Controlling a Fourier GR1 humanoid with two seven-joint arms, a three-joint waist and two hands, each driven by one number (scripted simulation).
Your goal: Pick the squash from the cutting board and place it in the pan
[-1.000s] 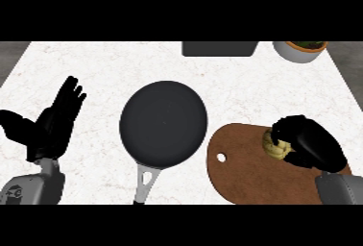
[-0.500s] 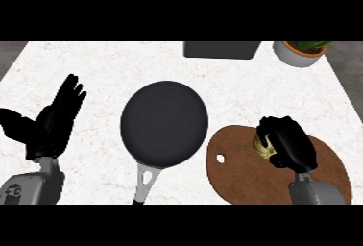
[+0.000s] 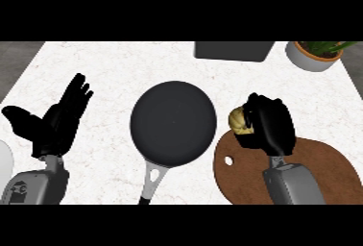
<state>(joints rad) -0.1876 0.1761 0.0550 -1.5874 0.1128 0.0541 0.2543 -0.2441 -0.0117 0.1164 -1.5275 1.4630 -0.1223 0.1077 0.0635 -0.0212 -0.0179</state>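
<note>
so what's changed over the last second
The right robot hand, curled round the squash, has carried it up and left off the middle of the cutting board toward the pan; the squash now sits at the board's upper-left edge. The pan, board and open left robot hand stayed put.

right robot hand (image 3: 268, 126) curled round squash (image 3: 241, 121), beside pan (image 3: 173, 123).

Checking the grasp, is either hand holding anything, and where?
The right hand is curled round the squash, covering its right side. The left hand holds nothing.
</note>
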